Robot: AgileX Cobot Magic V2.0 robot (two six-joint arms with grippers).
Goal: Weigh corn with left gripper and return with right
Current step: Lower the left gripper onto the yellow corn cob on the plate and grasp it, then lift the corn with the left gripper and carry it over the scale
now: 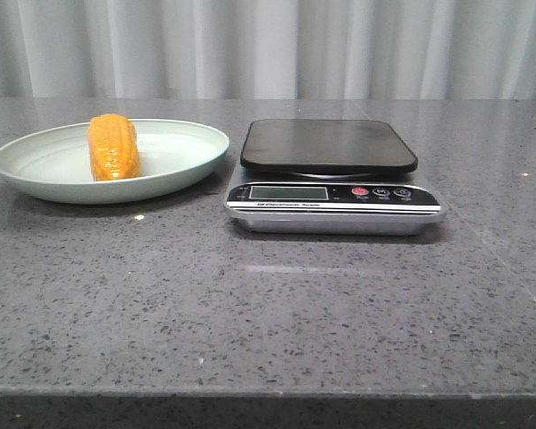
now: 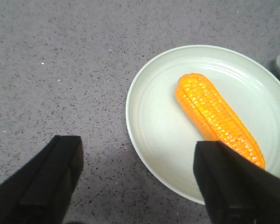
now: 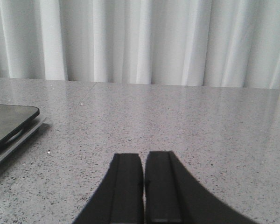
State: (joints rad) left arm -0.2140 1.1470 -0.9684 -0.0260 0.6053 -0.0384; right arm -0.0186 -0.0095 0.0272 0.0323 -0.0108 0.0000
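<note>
The orange-yellow corn (image 1: 113, 147) lies in a pale green plate (image 1: 174, 165) at the table's back left. In the left wrist view the corn (image 2: 213, 115) rests across the plate (image 2: 154, 126). My left gripper (image 2: 139, 161) hangs open above the plate's edge, one finger over the bare table, the other finger (image 2: 233, 186) covering the corn's near end. It holds nothing. My right gripper (image 3: 143, 161) is shut and empty, low over the table to the right of the scale (image 3: 9, 126). Only a sliver of the left gripper shows in the front view.
A digital kitchen scale (image 1: 330, 174) with a black platform stands right of the plate, its display facing the front edge. Grey speckled stone tabletop (image 1: 268, 304) stretches in front of both. White curtains hang behind the table.
</note>
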